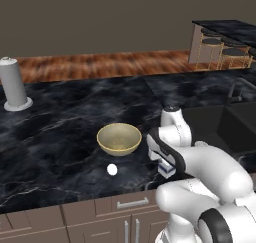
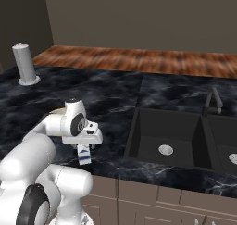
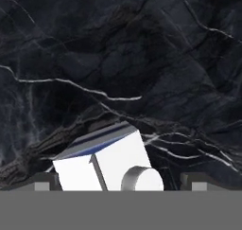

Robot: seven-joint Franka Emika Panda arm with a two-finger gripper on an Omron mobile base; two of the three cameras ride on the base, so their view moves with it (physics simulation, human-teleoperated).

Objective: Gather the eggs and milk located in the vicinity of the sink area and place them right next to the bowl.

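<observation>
The tan-gold bowl (image 1: 119, 138) stands on the black marble counter. A white egg (image 1: 112, 169) lies just in front of it. To the bowl's right, near the counter's front edge, stands the milk (image 1: 167, 171) (image 2: 84, 155), a small white carton with blue markings. My gripper (image 1: 166, 163) (image 2: 84, 146) hangs straight over it, pointing down. In the hand view the milk (image 3: 101, 160) sits between the two fingertips (image 3: 46, 181), with a gap on the right side. The gripper (image 3: 118, 182) is open and grips nothing.
The black sink basin (image 2: 164, 134) with its dark tap (image 2: 212, 100) lies right of the carton. A tall grey cylinder (image 1: 13, 84) on a round base stands at the counter's far left. Bar stools (image 1: 220, 49) stand far back right.
</observation>
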